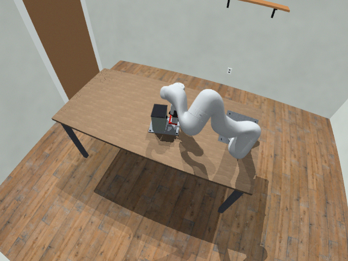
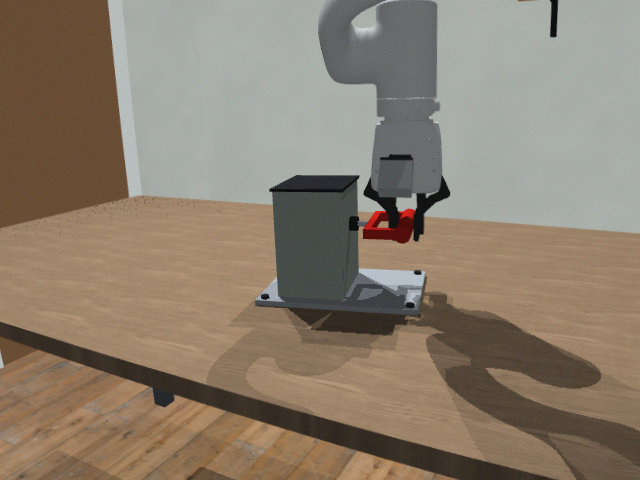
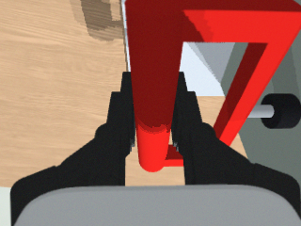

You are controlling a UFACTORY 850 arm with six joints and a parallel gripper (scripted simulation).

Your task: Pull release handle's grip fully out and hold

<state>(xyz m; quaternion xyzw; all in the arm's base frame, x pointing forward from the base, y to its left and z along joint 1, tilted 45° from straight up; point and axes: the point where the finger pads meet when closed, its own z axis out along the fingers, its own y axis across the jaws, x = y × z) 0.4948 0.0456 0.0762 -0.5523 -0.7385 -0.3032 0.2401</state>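
Observation:
The release handle's red grip [image 2: 388, 229] sticks out level from the right side of a grey housing [image 2: 313, 238] with a black top, joined to it by a thin rod with a black collar [image 2: 354, 223]. The housing stands on a grey baseplate [image 2: 346, 295] on the wooden table. My gripper [image 2: 405, 226] comes straight down from above and is shut on the grip's round bar, one black finger on each side. The wrist view shows the red grip's bar [image 3: 152, 94] pressed between both fingers of the gripper [image 3: 152, 137]. In the top view the grip [image 1: 170, 119] is partly hidden by my arm.
My white arm reaches from its base plate at the table's right side. A brown door [image 1: 61, 42] is in the far left wall. A wall shelf [image 1: 263, 5] hangs high up.

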